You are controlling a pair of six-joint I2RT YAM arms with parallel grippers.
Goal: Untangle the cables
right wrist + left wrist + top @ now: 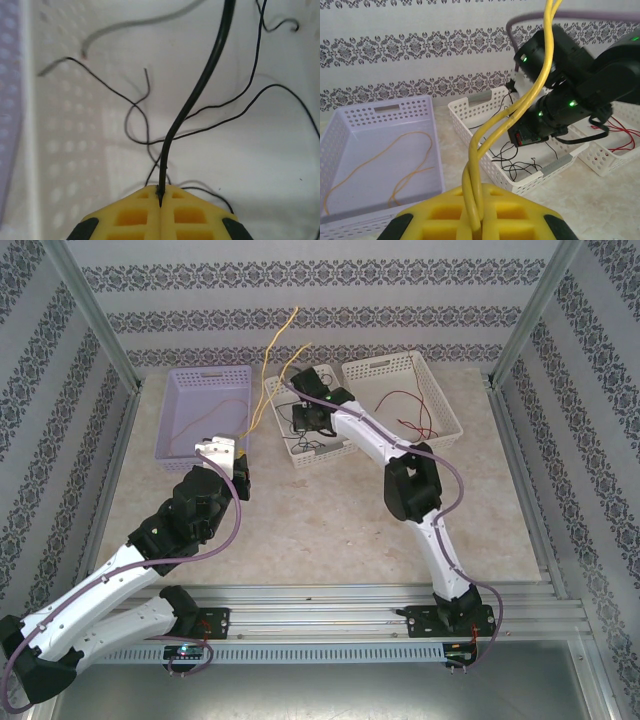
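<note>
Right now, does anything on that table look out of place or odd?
Only the yellow wires: pinched in the left gripper, they stand up in the air instead of lying in the purple basket like the loose yellow wire. The right gripper pinches a black wire over the middle white basket. Nothing looks spilled or broken.

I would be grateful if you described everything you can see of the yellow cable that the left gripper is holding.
The yellow cable is a thin, smooth, flexible wire that looks plastic-coated. Two strands of it run side by side, pinched in the shut left gripper. They rise together, bend to the right and leave the top of the wrist view. Seen from above, they part and end free in the air. Whether this is one doubled cable or two, I cannot tell.
</note>
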